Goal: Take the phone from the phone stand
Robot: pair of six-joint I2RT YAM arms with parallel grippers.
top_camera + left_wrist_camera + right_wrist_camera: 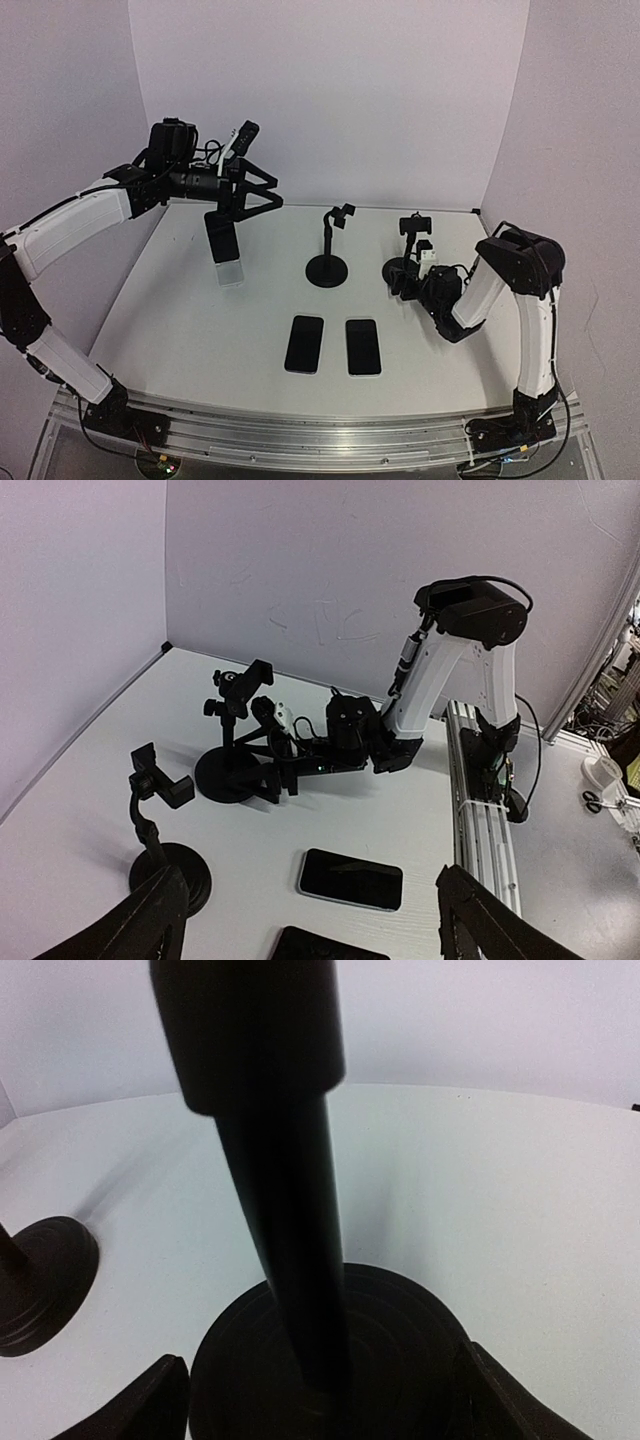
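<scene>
The left gripper [245, 205] gapes wide, holding nothing, and the phone [226, 252] shows just beneath it (whether touching, I cannot tell). The right gripper [325, 1405] straddles the phone stand [400, 1340] at its base.

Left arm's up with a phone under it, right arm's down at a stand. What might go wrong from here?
1. A phone shows upright just below the left pincer, yet the wrist view shows its fingers wide apart with nothing between them. If it is unheld, it may fall flat.
2. The right pincer sits low, astride the phone stand at its base; a sideways move might tip it.
</scene>
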